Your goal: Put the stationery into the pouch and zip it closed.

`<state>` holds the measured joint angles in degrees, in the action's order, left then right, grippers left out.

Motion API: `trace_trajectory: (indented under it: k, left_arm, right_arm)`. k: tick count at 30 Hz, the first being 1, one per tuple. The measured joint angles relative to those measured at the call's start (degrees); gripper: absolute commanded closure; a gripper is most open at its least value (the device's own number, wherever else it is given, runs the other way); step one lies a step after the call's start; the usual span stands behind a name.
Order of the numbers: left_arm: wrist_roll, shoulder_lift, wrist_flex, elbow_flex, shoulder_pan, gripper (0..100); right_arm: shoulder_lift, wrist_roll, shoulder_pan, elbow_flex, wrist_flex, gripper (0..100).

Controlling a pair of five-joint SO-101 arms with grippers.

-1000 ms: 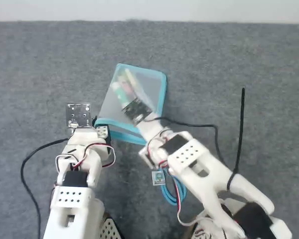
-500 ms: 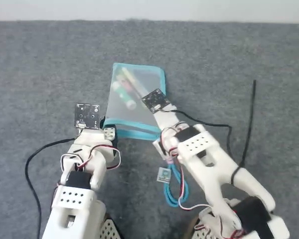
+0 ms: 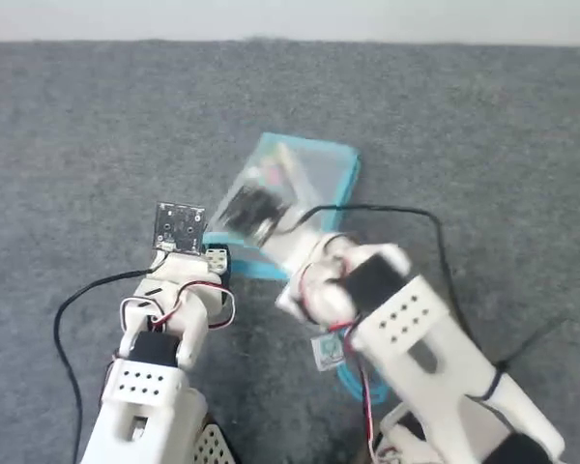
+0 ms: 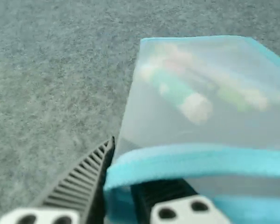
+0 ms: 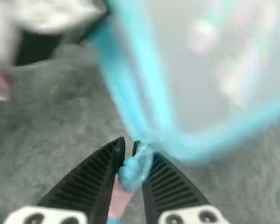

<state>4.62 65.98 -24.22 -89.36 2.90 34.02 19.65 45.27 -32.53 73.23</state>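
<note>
We see pouch [image 4: 196, 116]: frosted see-through plastic, smooth, faint sheen. Its edging [image 4: 200, 161], nipped in left gripper [image 4: 123, 172]: turquoise woven cloth, matt. Zip pull [image 5: 130, 170], pinched in right gripper [image 5: 129, 145]: knotted turquoise cord. Gripper fingers [image 4: 79, 186]: black plastic, ribbed, matt. Under both claws, table cover [image 3: 97, 126]: grey felt-like cloth, rough, matt.

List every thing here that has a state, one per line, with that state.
pouch: gripped at its blue zip edge; whether it is zipped shut cannot be told.
stationery: inside the pouch.
zip pull: pinched between jaws.
left gripper: shut on the pouch's blue edge.
right gripper: shut on the zip pull.
</note>
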Motion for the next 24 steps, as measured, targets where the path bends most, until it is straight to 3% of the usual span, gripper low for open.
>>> trace_trajectory:
  k: [7,11,16,21,24]
  left_arm:
    - [0.0,0.0,-1.6,0.0,1.7,99]
    - [0.0,0.0,-1.6,0.0,2.0,99]
    - [0.0,0.0,-1.6,0.0,2.6,99]
    - [0.0,0.0,-1.6,0.0,2.6,99]
    - [0.0,0.0,-1.6,0.0,2.6,99]
  right_arm:
    - [0.1,4.0,10.7,-0.1,0.0,99.3]
    - [0.1,4.1,12.6,-0.1,0.0,99.2]
    - [0.1,2.5,6.4,0.0,1.8,97.6]
    - [0.8,1.9,-2.2,-2.2,3.3,79.2]
    - [2.4,2.1,-2.5,-2.7,4.6,76.0]
